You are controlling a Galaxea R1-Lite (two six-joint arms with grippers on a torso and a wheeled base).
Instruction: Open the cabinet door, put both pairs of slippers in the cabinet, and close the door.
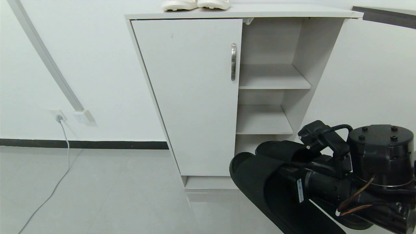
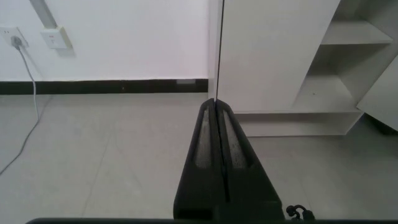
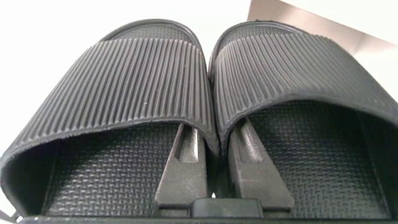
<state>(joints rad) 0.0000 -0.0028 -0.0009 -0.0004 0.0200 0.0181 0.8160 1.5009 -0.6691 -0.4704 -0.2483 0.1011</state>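
Black slippers (image 3: 143,81), ribbed, likely light and soft, are pinched together by their inner side walls in the right gripper (image 3: 213,129). The left gripper (image 2: 216,112) is closed on nothing.

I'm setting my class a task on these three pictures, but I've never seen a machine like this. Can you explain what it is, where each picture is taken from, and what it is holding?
It is a two-armed robot on wheels, with one camera on its head and one on each wrist. The head view looks at a white cabinet: its left door is shut and its right side stands open, showing shelves. A pair of white slippers sits on top. The right wrist view looks along the right gripper, whose fingers clamp a pair of black slippers by their inner sides. The left wrist view looks along the left gripper, shut and holding nothing, above the grey floor.
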